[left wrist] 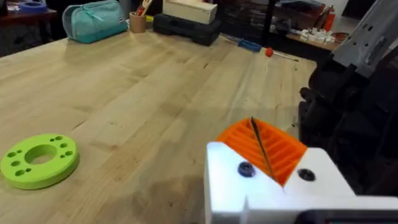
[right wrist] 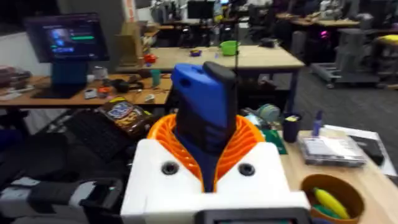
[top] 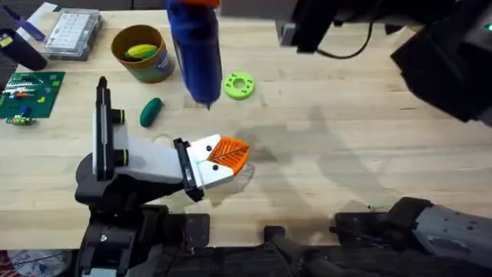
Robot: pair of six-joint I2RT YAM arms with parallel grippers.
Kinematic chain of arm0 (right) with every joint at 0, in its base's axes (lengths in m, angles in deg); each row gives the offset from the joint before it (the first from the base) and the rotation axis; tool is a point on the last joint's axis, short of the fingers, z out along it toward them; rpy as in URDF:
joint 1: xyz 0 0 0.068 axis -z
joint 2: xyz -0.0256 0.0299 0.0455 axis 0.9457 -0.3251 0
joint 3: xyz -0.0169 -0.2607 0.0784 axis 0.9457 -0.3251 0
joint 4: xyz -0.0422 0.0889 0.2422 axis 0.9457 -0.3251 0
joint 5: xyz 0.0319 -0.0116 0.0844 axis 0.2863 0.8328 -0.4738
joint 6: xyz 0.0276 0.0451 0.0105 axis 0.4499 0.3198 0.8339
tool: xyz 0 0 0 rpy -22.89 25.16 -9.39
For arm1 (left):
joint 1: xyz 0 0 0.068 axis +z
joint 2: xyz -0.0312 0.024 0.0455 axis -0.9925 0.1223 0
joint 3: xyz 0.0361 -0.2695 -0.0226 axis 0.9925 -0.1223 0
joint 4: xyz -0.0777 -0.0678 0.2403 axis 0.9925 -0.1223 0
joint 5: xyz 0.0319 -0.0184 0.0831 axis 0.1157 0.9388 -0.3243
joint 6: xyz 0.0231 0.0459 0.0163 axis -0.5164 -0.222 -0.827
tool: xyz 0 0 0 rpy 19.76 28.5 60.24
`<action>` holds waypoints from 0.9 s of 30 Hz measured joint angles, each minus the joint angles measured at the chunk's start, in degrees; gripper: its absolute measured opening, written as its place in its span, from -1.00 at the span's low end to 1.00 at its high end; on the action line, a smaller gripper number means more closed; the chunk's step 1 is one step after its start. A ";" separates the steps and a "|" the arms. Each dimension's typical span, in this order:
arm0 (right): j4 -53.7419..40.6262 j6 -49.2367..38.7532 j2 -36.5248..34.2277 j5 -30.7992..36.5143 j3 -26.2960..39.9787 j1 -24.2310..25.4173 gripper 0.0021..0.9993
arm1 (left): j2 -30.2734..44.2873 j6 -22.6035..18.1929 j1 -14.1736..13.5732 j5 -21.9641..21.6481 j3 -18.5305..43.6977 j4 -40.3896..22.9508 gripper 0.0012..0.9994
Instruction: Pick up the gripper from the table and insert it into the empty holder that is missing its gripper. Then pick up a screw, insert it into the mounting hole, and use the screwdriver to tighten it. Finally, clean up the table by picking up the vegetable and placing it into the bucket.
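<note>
Right gripper [right wrist: 208, 146] is clenching the screwdriver [top: 196, 46] aloft, left gripper [top: 223, 158] is resting shut; vegetable [top: 151, 111] is awaiting the bucket [top: 143, 52], so the screwdriver needs parking first

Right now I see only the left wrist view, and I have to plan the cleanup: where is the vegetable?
Observer: The vegetable lies on the table, near the bucket but apart from it.
Operator: Is the bucket empty?
Observer: No, a yellow-green piece lies inside it.
Operator: What is the right arm doing?
Observer: The right gripper is shut on the screwdriver, which hangs tip down beside the green ring.
</note>
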 joint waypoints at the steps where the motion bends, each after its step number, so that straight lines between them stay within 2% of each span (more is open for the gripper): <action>1: 0.09 0.17 0.00 -0.42 -0.37 -0.19 -0.90 | 0.00 0.00 0.00 0.00 0.00 -0.01 -0.98; 10: -0.10 -2.20 -0.20 -3.92 -1.77 -2.61 -0.90 | 0.00 0.00 0.00 0.00 0.00 -0.02 -0.98; 27: -3.01 -10.90 -4.02 -5.68 -1.79 -5.79 -0.90 | 0.00 0.00 0.00 0.00 0.00 0.00 -0.98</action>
